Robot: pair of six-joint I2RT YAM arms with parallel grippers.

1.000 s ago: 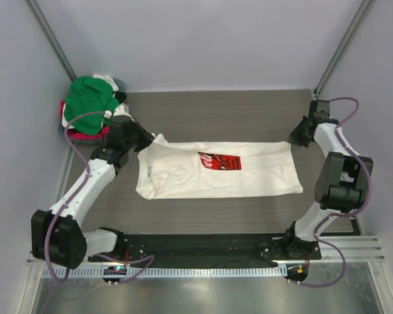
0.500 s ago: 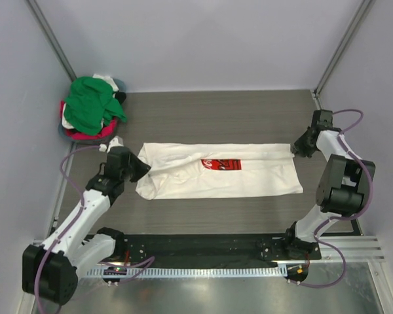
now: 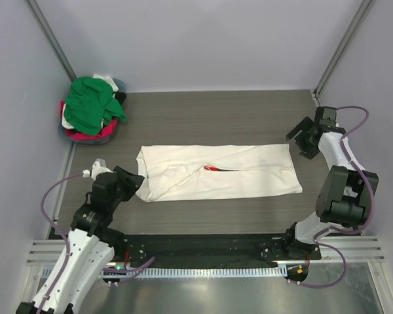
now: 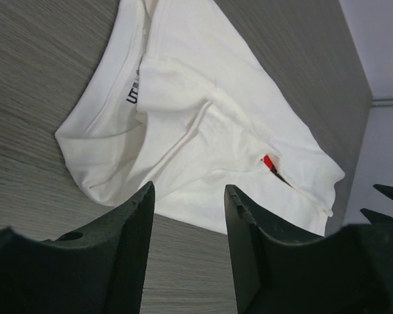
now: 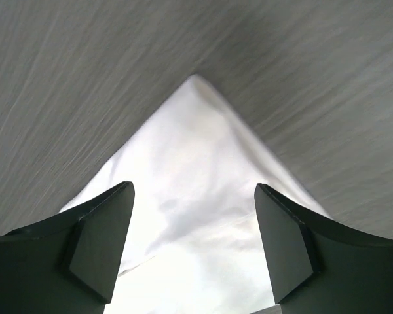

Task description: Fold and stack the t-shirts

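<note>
In the upper left of the top view a loose heap of t-shirts [image 3: 90,112] sat at the edge of the grey wood-grain surface [image 3: 216,114]. A crumpled green tee [image 3: 92,103] lay on top, with pink-red and white cloth showing beneath.

Lower left, the left end effector [image 3: 132,182] sat just beside the collar end of the cream-white t-shirt [image 3: 223,175]. Its black fingers [image 4: 128,242] were spread apart and gripped nothing. In the left wrist view the gap [image 4: 188,196] framed soft, lightly creased cotton [image 4: 183,124] and a small dark label at the neckline [image 4: 132,98].

The cream-white t-shirt lay flat across the middle of the frame as a long, roughly rectangular band, folded lengthwise. Only a thin red sliver of its print [image 3: 211,168] peeked from the fold line — the same red fleck [image 4: 268,161] showed in the left wrist view.

At the right, the right end effector [image 3: 300,139] was near the shirt's upper right corner. Its fingers were opened wide and empty — the right wrist view showed the pointed white corner [image 5: 196,157] between the two pads [image 5: 98,242], on streaked grey grain. Whether they touched the cloth could not be told.
</note>
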